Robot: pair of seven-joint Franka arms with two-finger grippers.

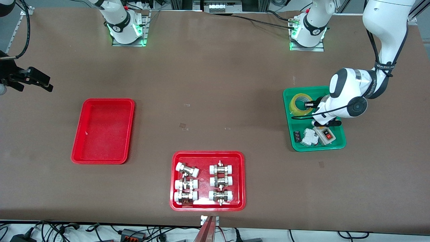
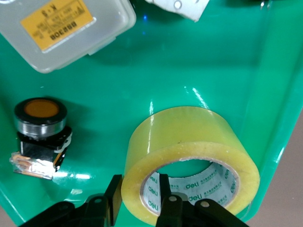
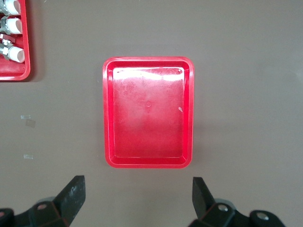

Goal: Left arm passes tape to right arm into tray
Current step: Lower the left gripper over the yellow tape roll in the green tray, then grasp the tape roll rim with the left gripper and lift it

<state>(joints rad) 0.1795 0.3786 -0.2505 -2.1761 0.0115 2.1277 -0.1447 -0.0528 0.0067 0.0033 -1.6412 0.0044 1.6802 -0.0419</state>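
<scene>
Yellow tape [image 1: 300, 103] lying flat in the green tray [image 1: 339, 143], middle right of the front view, at the left arm's end of the table. Left gripper [image 2: 138, 198] down on it, one finger inside the core, one outside, closing on the roll's wall. Beside it in the same tray: grey switch box [image 1: 326, 135], black push button [image 2: 40, 124]. Plain red tray [image 1: 103, 131] at middle left. Right gripper [image 3: 137, 196] hanging over bare table just beside that tray, fingers spread wide, holding nothing, waiting. Fittings tray [image 1: 208, 181] at bottom centre.

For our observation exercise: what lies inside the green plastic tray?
A yellow tape roll with the left gripper closing on it, a grey switch box, a black pushbutton, white parts; the arm covers the rest.
</scene>
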